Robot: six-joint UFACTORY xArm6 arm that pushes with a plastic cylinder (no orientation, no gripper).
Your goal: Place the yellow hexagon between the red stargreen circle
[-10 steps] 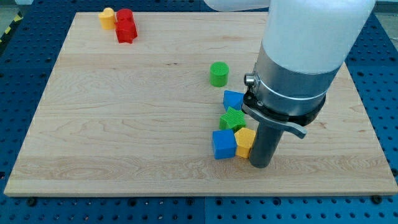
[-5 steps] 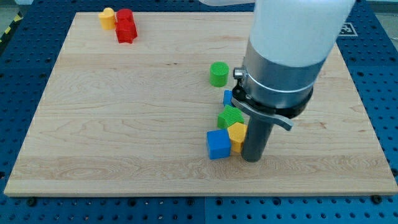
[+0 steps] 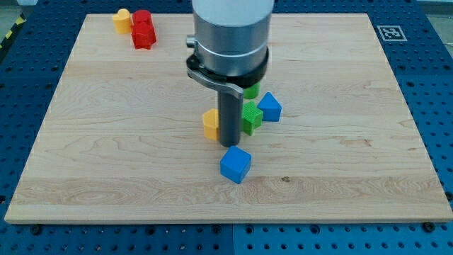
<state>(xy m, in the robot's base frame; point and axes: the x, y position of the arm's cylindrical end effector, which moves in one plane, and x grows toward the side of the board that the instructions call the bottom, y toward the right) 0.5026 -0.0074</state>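
Pale wooden board – matt, smooth-grained

Bright, even overhead light, soft short shadows under the blocks, sharp focus, no glare or edge distortion.

A robotics laboratory bench is filling this view. A pale, rectangular wooden board is lying on a blue metal table top that is showing regular rows of small mounting holes, the kind of perforated plate used for fixing test equipment. A black-and-white square printed marker is sitting at the board's corner towards the view's top right, and a strip of yellow-and-black hazard tape is running along the view's top left edge. A large grey-and-white cylindrical robot arm housing is hanging over the board, and small, brightly coloured plastic blocks are lying scattered on the wood.
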